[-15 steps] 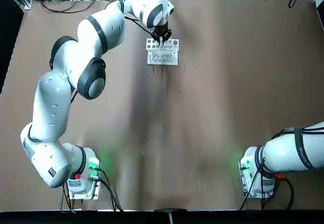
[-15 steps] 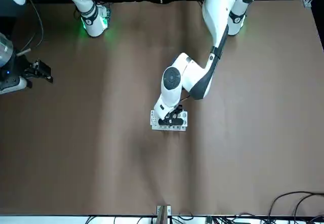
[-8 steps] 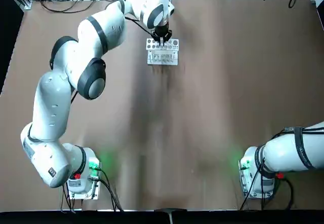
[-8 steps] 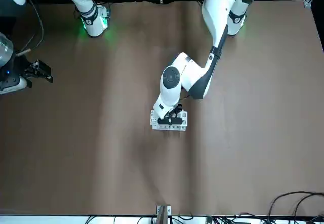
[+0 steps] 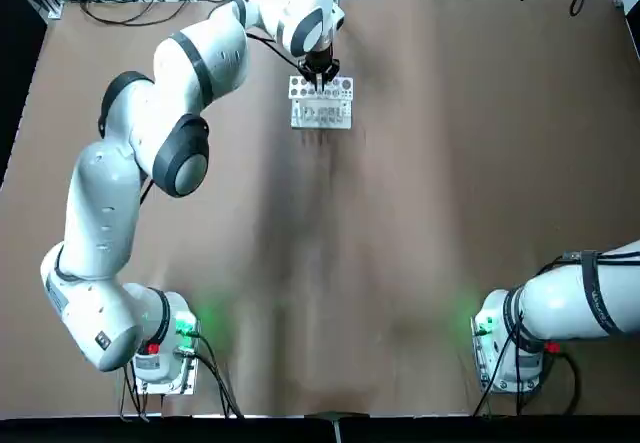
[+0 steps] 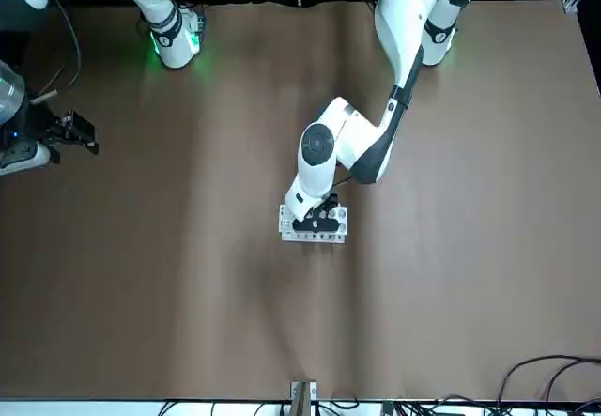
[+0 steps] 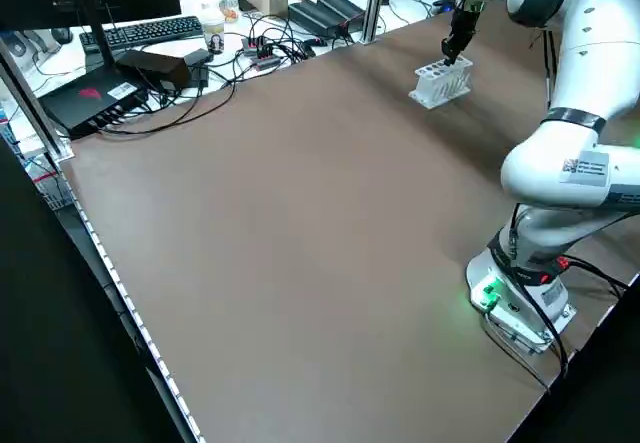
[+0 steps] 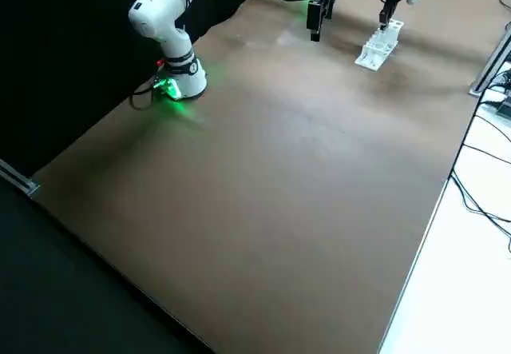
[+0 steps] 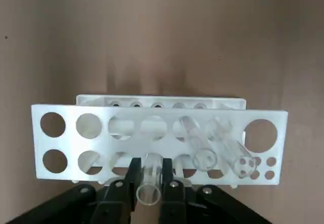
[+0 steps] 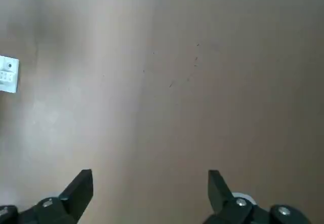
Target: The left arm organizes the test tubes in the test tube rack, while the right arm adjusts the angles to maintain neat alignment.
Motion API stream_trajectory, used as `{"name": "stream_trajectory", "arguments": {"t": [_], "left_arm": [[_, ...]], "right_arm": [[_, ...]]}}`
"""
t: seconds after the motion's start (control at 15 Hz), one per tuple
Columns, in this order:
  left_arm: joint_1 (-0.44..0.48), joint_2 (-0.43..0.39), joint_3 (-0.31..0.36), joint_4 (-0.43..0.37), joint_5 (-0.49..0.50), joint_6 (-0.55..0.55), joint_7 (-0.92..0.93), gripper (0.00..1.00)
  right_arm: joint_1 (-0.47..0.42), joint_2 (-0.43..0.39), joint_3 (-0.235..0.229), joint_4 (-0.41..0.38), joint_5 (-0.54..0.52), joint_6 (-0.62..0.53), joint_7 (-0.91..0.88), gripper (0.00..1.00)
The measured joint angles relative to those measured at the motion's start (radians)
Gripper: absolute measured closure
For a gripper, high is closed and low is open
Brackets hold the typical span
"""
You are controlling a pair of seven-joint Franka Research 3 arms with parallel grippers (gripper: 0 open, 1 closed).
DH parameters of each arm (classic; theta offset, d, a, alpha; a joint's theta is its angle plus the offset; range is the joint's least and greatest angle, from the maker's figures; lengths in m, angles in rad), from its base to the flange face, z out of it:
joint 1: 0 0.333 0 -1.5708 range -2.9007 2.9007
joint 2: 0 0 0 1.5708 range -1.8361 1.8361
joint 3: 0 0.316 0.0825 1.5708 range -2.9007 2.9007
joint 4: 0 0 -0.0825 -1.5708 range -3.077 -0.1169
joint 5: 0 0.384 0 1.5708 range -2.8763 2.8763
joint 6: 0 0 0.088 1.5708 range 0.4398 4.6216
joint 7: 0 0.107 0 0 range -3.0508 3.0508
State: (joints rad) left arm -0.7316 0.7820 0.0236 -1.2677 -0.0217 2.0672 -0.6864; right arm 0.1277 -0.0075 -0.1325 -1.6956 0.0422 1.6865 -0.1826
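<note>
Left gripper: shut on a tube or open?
Shut on a test tube. In the left wrist view the left gripper has both fingers pressed against the clear tube, which stands over the test tube rack.

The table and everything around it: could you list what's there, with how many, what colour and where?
Table: one, brown, fills the scene.
Rack: one, white with round holes, far side of the table, about mid-width.
Tubes: three visible, clear; two lean in the rack's holes, one is held over a hole.
Keyboard: one, black, on the desk beyond the table in the left side view.
Cables: several, dark, on that same desk.
Left gripper: one, black, shut on a tube right over the rack.
Right gripper: one, black, open, above bare table, well away from the rack.
Bases: two, white with green lights, left and right, at the near edge.
</note>
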Motion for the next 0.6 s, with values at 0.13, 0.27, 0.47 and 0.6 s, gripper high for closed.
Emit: {"name": "stream_trajectory", "arguments": {"t": [0.13, 0.27, 0.47, 0.6], "left_arm": [[0.0, 0.0, 0.0, 0.0, 0.0, 0.0, 0.0, 0.76], [0.0, 0.0, 0.001, 0.0, 0.0, 0.0, 0.0, 0.77], [0.0, 0.0, 0.002, 0.001, 0.0, 0.0, 0.0, 0.78], [0.0, 0.0, 0.002, 0.001, 0.0, 0.0, 0.0, 0.79]], "right_arm": [[0.0, 0.0, 0.0, 0.0, 0.0, 0.0, 0.0, 0.0], [0.0, 0.0, 0.0, 0.0, 0.0, 0.0, 0.0, 0.0], [0.0, 0.0, 0.0, 0.0, 0.0, 0.0, 0.0, 0.0], [0.0, 0.0, 0.0, 0.0, 0.0, 0.0, 0.0, 0.0]]}}
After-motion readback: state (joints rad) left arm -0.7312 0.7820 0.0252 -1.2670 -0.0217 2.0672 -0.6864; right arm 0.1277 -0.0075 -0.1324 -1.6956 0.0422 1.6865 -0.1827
